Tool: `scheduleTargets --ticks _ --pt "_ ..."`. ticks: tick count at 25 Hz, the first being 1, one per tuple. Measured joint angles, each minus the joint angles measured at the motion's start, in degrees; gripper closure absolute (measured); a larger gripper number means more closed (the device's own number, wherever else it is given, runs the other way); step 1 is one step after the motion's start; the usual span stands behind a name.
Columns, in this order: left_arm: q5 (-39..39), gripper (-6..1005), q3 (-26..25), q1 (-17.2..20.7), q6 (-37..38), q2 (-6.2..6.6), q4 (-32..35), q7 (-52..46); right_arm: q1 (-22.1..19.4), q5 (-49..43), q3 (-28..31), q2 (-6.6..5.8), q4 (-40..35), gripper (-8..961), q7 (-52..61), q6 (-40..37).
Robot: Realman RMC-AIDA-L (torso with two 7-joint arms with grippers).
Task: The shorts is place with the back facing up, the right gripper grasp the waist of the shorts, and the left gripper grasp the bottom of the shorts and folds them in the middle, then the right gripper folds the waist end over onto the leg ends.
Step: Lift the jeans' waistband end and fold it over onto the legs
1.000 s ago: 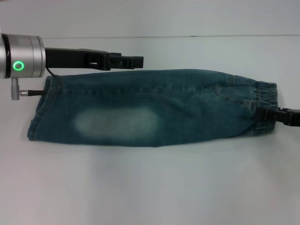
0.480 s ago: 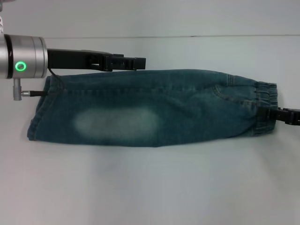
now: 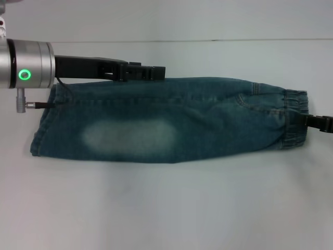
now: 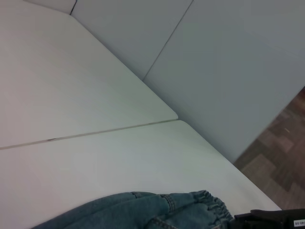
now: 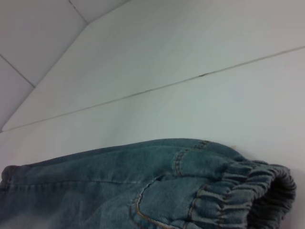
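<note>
A big white table (image 3: 166, 208) fills the frame. A thin line runs across it near the top. The blue-green shorts (image 3: 166, 120) lie flat on it across the middle, folded long, with the crinkly waist at the right and the hems at the left.

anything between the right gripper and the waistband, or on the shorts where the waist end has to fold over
Nothing visible. The right gripper sits right at the waist of the shorts. The left gripper lies along the far edge of the shorts, beside the fold path.
</note>
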Motion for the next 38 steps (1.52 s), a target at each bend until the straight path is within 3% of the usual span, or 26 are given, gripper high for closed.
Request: scheduleTargets --ticks 6,11,21,26,34,38 --pt "0.0 76 0.0 0.0 0.9 0.09 -0.3 -0.2 0.4 0.0 -0.1 -0.08 0.0 725 0.5 0.1" --pt "0.0 75 0.0 0.2 1.8 0.3 -0.7 -0.4 0.5 -0.4 0.2 -0.19 0.0 820 0.8 0.2" --pt "0.0 76 0.1 0.2 2.8 -1.21 -2.2 -0.7 0.1 0.9 0.7 -0.08 0.0 842 0.3 0.0" --pt "0.0 76 0.1 -0.6 1.2 -1.36 -4.9 -0.8 0.0 2.1 0.8 -0.04 0.0 841 0.2 -0.7" --pt "-1.5 75 1.1 -1.2 -6.3 -1.6 -9.5 -1.2 -0.1 3.7 0.8 -0.1 -0.7 847 0.2 -2.0" --pt "-3.0 75 4.3 -1.2 -11.3 -1.72 -11.7 -0.9 -0.2 4.3 0.8 -0.04 -0.8 847 0.3 -2.5"
